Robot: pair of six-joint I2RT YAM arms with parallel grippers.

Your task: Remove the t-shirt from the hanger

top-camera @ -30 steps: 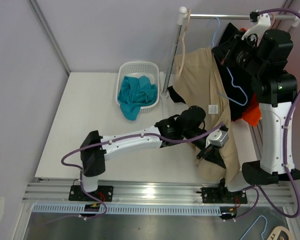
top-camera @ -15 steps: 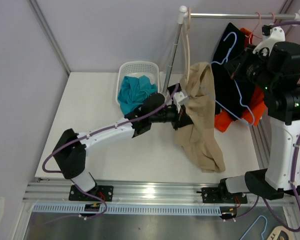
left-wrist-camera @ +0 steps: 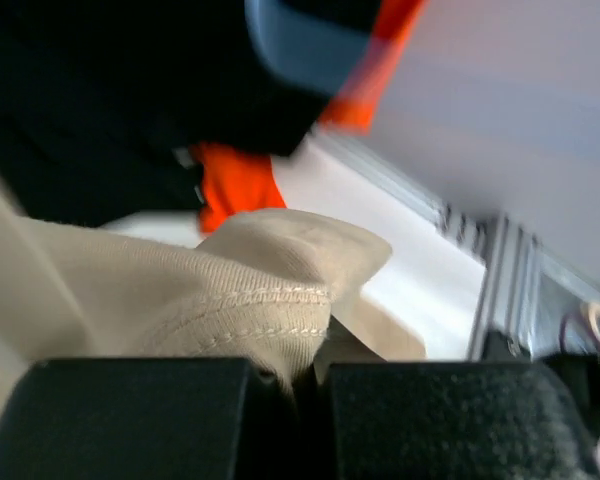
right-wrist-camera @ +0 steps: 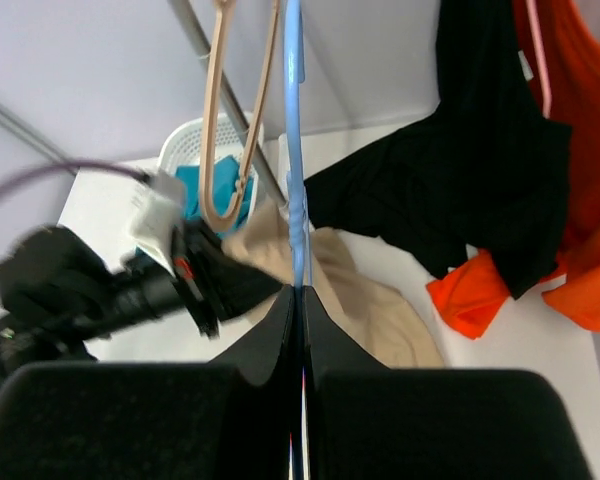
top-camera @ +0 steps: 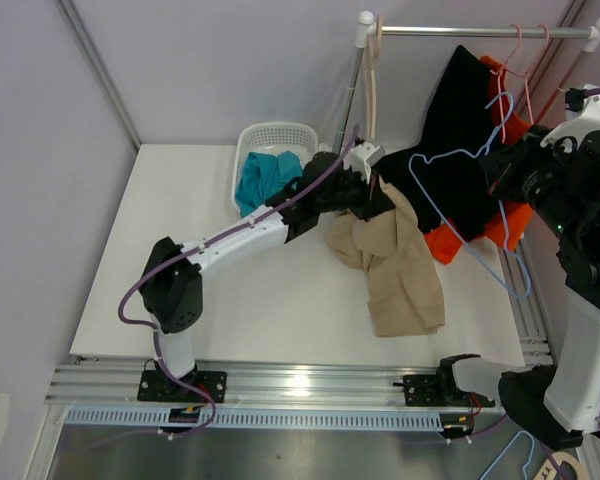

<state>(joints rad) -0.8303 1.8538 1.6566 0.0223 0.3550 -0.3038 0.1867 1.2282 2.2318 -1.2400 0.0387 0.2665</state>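
The beige t-shirt [top-camera: 395,270] lies crumpled on the white table [top-camera: 126,223], off the hanger, with its top corner lifted. My left gripper [top-camera: 377,203] is shut on that corner. In the left wrist view the stitched hem of the t-shirt [left-wrist-camera: 230,300] is pinched between the black pads [left-wrist-camera: 450,420]. The bare blue wire hanger [top-camera: 450,190] hangs in the air in front of the dark clothes. My right gripper [top-camera: 498,172] is shut on it. The right wrist view shows the hanger's wire [right-wrist-camera: 294,150] rising from the gripper [right-wrist-camera: 300,295], with the t-shirt [right-wrist-camera: 360,300] below.
A white basket [top-camera: 248,140] holding teal cloth stands at the back of the table. The rack rail [top-camera: 470,32] carries a black garment [top-camera: 460,130], an orange garment [top-camera: 450,240], a pink hanger [top-camera: 525,70] and an empty beige hanger [top-camera: 372,80]. The rack post [top-camera: 350,110] stands by the basket.
The left gripper pulled the t-shirt left and back towards the basket, and it slid off the blue hanger onto the table. The right arm swung right with the bare hanger.
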